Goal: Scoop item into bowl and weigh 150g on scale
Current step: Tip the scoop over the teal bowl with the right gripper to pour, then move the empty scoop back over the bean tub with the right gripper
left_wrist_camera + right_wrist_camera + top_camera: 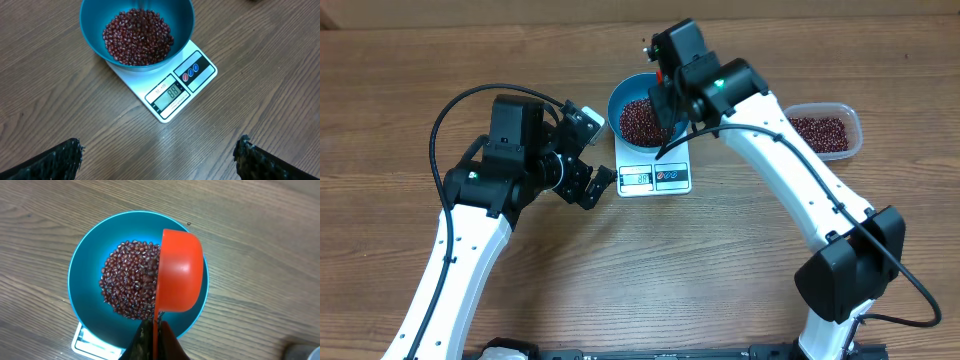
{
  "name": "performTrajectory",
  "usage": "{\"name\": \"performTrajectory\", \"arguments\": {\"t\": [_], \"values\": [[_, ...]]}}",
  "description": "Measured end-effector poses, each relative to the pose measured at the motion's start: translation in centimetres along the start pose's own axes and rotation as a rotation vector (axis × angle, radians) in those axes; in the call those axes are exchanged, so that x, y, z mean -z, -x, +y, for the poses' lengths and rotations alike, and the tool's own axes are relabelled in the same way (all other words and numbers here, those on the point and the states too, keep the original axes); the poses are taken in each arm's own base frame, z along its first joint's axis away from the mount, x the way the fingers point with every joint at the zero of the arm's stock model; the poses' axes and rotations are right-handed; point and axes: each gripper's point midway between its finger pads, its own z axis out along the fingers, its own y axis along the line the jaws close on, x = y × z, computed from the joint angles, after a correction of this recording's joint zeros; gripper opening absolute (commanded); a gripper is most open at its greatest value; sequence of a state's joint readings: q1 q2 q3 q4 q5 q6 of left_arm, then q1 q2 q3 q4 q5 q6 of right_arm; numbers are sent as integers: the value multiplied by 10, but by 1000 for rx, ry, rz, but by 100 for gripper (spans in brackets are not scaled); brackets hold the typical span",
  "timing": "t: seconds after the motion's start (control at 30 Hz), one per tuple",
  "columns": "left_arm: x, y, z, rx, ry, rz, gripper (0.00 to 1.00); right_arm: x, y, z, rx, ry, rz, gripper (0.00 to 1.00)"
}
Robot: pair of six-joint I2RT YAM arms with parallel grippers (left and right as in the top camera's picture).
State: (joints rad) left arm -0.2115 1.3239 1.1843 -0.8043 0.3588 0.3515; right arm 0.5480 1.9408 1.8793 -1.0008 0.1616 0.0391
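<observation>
The beans [137, 37] are dark red-brown, a few with a pale fleck, heaped in a bright blue bowl [186, 22]. The scale [170, 92] is white, with a grey display, dark digits, and red and blue buttons. The scoop [181, 272] is orange-red. The counter [75, 115] is brown wood grain with darker streaks. Both arms [780, 170] are white with black joints

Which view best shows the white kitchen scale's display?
Left wrist: the flat white rectangular scale shows its grey display large and unobstructed. Overhead shows it tiny; right wrist catches only a scale corner under the round blue bowl.
</observation>
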Motion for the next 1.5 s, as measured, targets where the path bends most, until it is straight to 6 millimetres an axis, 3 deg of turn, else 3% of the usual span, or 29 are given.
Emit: {"name": "performTrajectory", "arguments": {"t": [0.5, 0.7, 0.93, 1.07, 1.13, 1.4, 1.5], "values": [[0, 0, 0, 0, 0, 0, 100, 4, 0, 3, 46, -60, -9, 4], [0, 0, 0, 0, 0, 0, 100, 31, 9, -12, 1, -24, -57, 4], [0, 0, 0, 0, 0, 0, 100, 93, 11, -59, -119, 58, -124, 4], [0, 0, 0, 0, 0, 0, 100, 129, 2, -107, -223, 49, -157, 4], [0, 0, 0, 0, 0, 0, 100, 148, -13, -143, -305, 11, -156, 4], [0, 0, 0, 0, 0, 0, 99, 163, -73, -216, -517, -93, -28, 4], [0, 0, 0, 0, 0, 0, 99, 165, -82, -226, -548, -108, -13, 4]]}}
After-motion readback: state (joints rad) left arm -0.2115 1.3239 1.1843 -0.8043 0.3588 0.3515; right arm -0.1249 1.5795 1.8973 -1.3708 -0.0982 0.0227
